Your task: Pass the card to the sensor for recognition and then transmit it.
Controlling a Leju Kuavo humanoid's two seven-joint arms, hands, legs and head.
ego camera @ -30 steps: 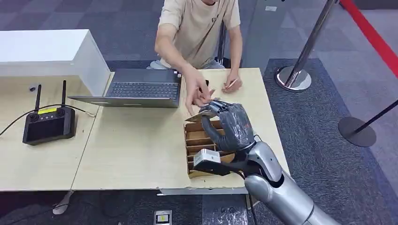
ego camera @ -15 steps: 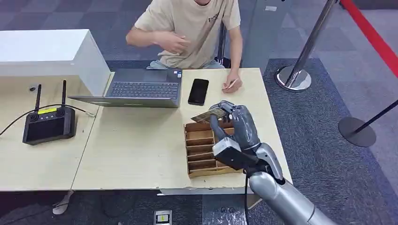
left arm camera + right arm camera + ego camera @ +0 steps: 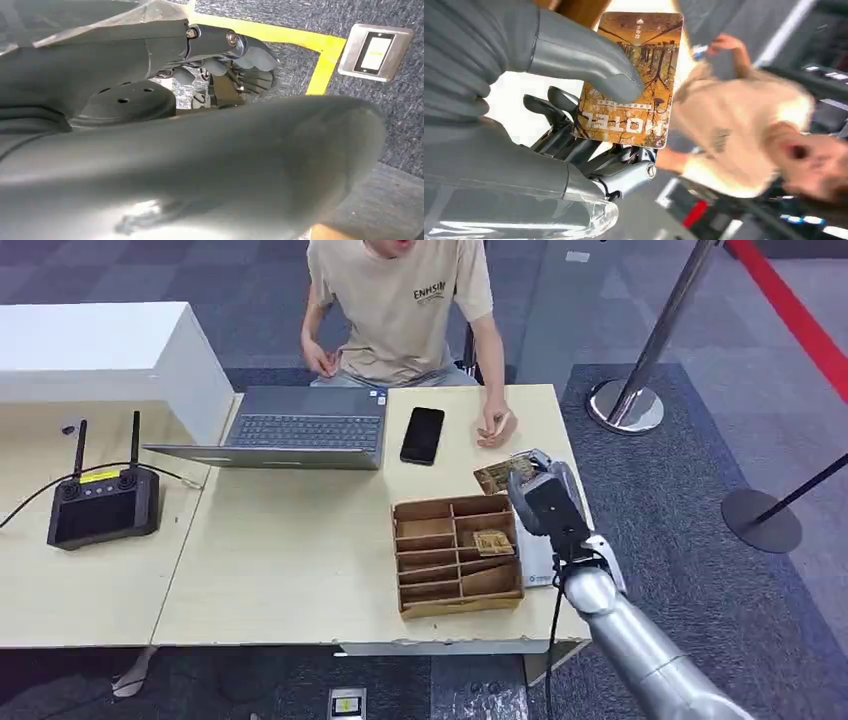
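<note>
Two pale wooden tables side by side, with desk items on top.

The right table [image 3: 300, 540] carries an open laptop [image 3: 300, 425] at its far left, a black phone [image 3: 423, 435] lying flat just right of it, and a brown compartmented box [image 3: 455, 555] near the right front, with a card [image 3: 492, 541] lying in one of its right-hand compartments. A person's hand [image 3: 495, 425] rests on the far right edge. A pale flat pad [image 3: 537, 562] lies just right of the box. The left table [image 3: 60, 580] bears a black controller [image 3: 103, 503] with two upright antennas, a cable trailing from it, and a white box [image 3: 110, 355] at the far side.
</note>
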